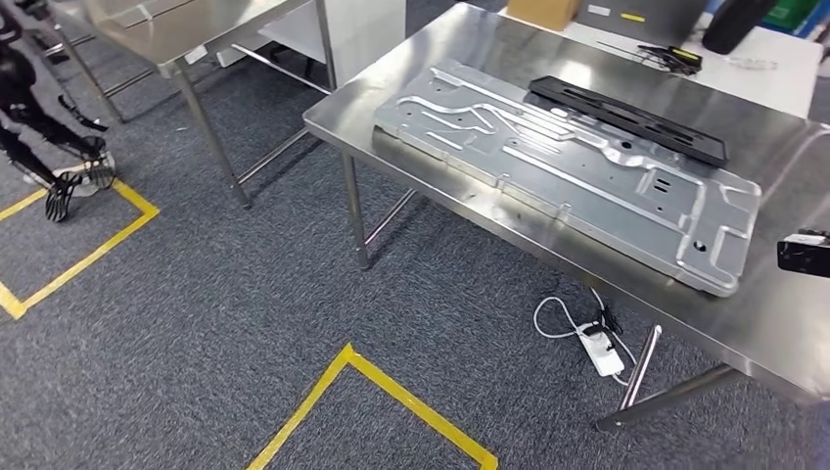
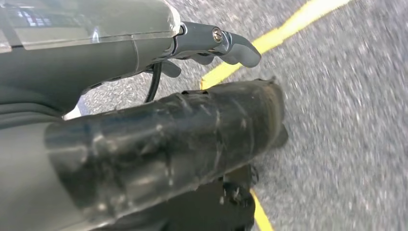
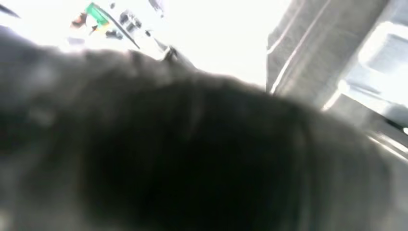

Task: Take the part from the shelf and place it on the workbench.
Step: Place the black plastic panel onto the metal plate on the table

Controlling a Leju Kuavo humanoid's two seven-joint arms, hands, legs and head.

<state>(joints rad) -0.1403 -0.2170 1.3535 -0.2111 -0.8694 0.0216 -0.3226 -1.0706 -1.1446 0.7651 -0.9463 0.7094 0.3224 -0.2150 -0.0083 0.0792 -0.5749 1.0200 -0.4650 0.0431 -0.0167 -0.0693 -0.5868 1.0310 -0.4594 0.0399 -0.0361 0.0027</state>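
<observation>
Currently, no legible writing appears on any surface. A long black part (image 1: 626, 119) lies flat on a silver stamped metal panel (image 1: 568, 166), at 1 o'clock in the head view, on the steel desk (image 1: 548, 245). The panel's near edge runs close to the desk edge. Open grey carpet with yellow tape lines (image 1: 382, 382) lies at 6 o'clock. A white power strip (image 1: 600, 351) sits under the desk. The left hand (image 2: 211, 45) hangs over the floor; its fingers' state cannot be determined. The right hand is blurred; state unknown.
</observation>
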